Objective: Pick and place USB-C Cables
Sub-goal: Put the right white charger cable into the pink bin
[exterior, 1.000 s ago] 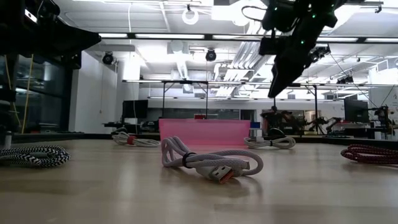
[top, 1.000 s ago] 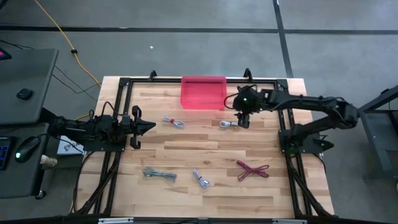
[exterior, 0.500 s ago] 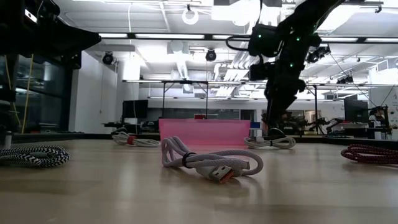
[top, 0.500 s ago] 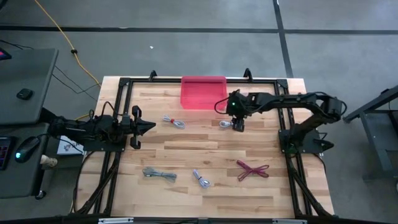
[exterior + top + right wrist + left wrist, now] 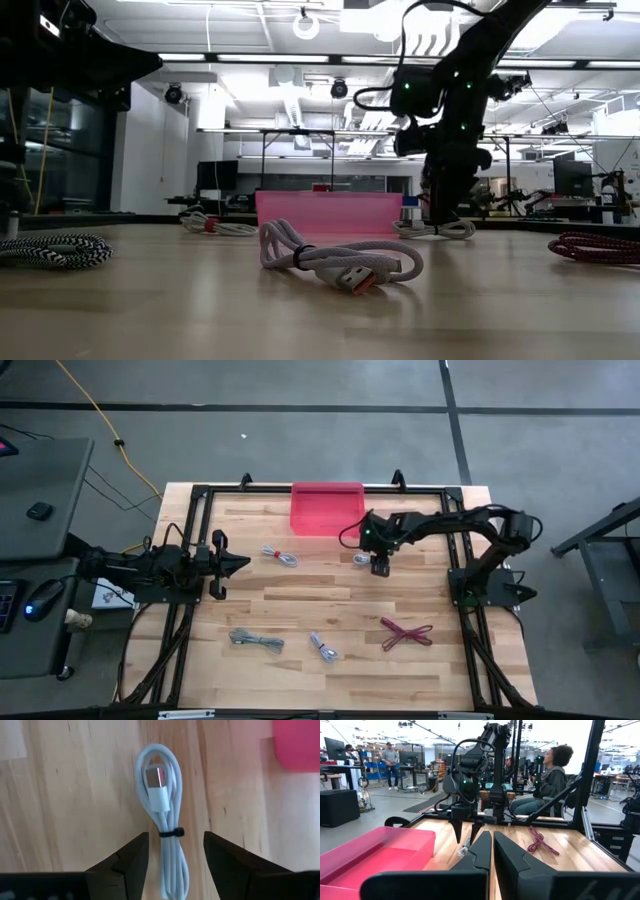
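Five coiled cable bundles lie flat on the wooden table. One white bundle (image 5: 362, 559) (image 5: 165, 820) lies just in front of the pink bin (image 5: 327, 508). My right gripper (image 5: 378, 565) (image 5: 175, 855) (image 5: 440, 215) points down over it, open, with a finger on either side of the bundle near its black tie (image 5: 171, 832), touching nothing. The others are a white bundle with a red tie (image 5: 280, 555), a grey one (image 5: 256, 641), a white one (image 5: 324, 648) and a dark red one (image 5: 405, 631). My left gripper (image 5: 235, 564) (image 5: 491, 847) waits shut, level, at the table's left side.
The pink bin stands at the middle of the far edge, close behind my right gripper. A black frame (image 5: 200, 495) runs round the table's edges. Bare wood lies in the table's middle, between the cables. People (image 5: 547, 780) are in the room beyond the table.
My right gripper has moved toward the table's left and come down from well above the table until its fingertips are level with the white bundle in front of the pink bin. No cable has moved.
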